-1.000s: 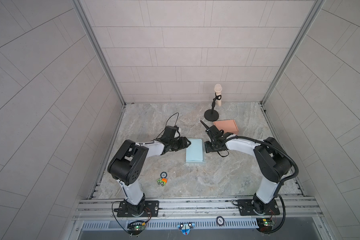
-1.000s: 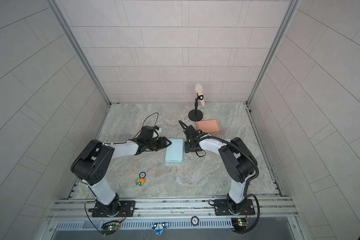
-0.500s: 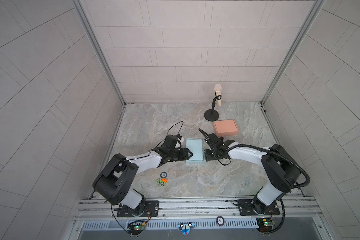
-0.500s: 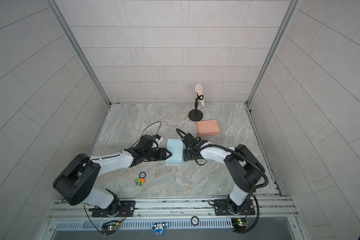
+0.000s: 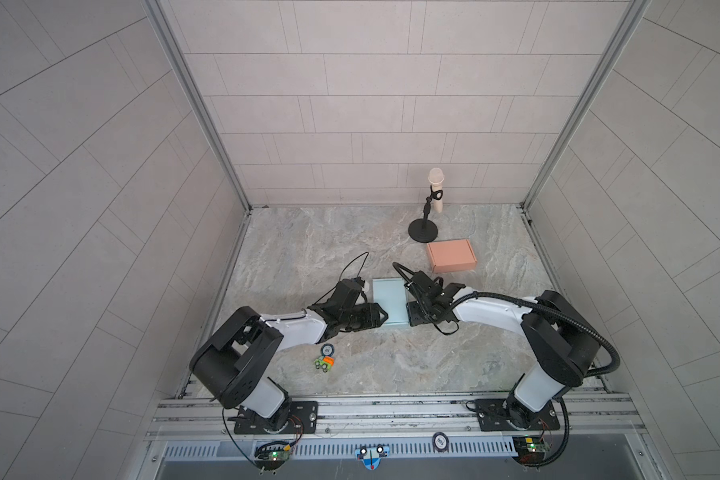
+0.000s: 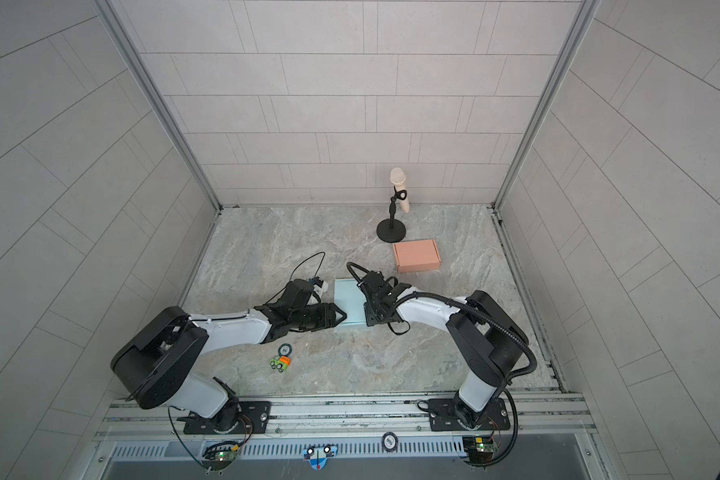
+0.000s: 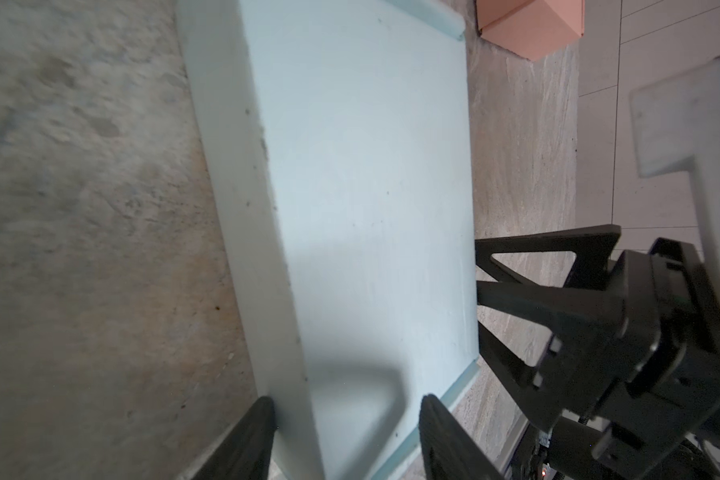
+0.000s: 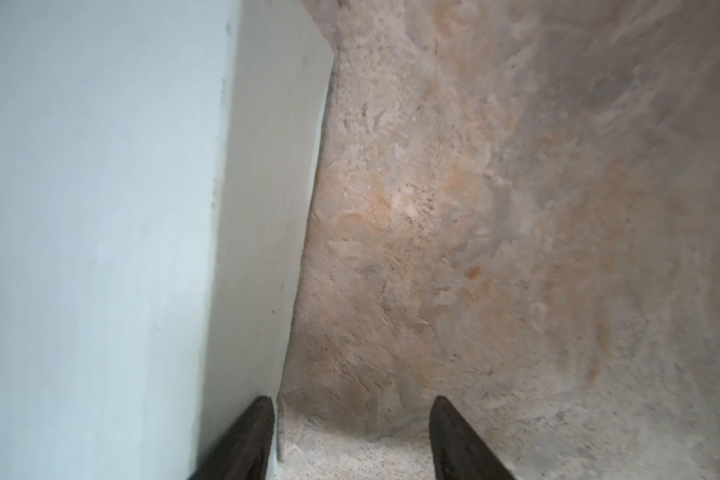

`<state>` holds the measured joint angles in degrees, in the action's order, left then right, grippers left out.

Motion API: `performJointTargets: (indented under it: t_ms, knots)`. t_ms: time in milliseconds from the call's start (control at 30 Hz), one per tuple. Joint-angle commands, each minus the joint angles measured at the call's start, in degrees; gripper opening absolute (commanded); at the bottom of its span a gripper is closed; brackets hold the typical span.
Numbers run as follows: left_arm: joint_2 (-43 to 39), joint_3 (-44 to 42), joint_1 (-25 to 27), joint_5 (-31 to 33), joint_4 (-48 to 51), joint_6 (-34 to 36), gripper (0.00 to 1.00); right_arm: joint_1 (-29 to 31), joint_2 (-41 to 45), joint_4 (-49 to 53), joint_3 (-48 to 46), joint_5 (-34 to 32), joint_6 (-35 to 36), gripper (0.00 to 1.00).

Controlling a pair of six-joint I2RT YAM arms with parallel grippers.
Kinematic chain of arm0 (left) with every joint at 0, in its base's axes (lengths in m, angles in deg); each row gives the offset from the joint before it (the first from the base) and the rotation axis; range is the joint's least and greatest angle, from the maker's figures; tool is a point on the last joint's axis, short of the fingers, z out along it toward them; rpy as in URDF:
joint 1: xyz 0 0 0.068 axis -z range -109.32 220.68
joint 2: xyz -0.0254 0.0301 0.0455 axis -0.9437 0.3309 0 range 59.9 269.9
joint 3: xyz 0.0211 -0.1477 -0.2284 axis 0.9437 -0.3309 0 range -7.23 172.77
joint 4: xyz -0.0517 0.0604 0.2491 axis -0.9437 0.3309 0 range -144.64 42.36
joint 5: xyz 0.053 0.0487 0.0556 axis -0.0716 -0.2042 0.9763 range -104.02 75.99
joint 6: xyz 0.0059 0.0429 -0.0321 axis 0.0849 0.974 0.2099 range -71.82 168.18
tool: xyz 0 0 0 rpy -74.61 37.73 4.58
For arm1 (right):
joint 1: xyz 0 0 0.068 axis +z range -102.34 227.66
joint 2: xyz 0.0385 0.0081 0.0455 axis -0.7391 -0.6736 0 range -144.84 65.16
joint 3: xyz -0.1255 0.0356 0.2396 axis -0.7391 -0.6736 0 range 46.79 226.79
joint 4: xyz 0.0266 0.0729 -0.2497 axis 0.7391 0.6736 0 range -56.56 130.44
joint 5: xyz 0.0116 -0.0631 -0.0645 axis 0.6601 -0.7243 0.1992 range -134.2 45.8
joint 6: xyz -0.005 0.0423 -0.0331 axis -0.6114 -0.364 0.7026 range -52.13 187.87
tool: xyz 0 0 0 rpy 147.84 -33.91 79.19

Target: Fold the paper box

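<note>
The paper box (image 5: 388,302) (image 6: 348,303) is light blue and lies flat, closed, at the table's middle in both top views. My left gripper (image 5: 382,318) (image 6: 341,318) is at its near left corner, open. In the left wrist view the left gripper (image 7: 348,409) straddles the box's edge: one finger lies against the side wall, the other hangs over the top face (image 7: 371,187). My right gripper (image 5: 410,318) (image 6: 368,318) is open at the near right side. In the right wrist view the right gripper (image 8: 352,409) has one finger against the box's wall (image 8: 267,208) and bare table between its fingers.
A closed pink box (image 5: 451,255) (image 6: 416,255) (image 7: 528,25) sits behind and to the right of the blue one. A microphone on a black stand (image 5: 422,230) is at the back. A small toy car (image 5: 324,364) and a round token (image 5: 327,350) lie by the left arm.
Both grippers have slid along the blue box's two long sides toward its near end. The box has barely shifted.
</note>
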<state>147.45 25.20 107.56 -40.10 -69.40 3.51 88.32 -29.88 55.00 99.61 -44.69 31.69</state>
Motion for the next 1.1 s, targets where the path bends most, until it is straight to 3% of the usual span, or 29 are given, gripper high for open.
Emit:
performJointTargets:
  t_ms: [0, 400, 867, 1067]
  knots:
    - [0.0, 0.0, 1.6, -2.7, -4.3, -1.2, 0.59, 1.5, 0.3, -1.0, 1.3, 2.3, -0.8, 0.63]
    - [-3.5, -0.7, 1.2, -0.5, 3.5, 3.0, 0.60, 1.6, 8.2, -1.1, -7.9, 2.5, -6.6, 0.63]
    - [-2.5, -2.4, 3.0, -1.1, -1.2, 0.2, 0.59, 3.7, 4.9, -2.4, -6.1, 2.8, -7.0, 0.63]
    - [-1.3, -4.6, 6.5, 0.1, -8.7, -6.2, 0.58, 5.6, 4.3, -2.5, -3.7, 3.2, -7.2, 0.63]
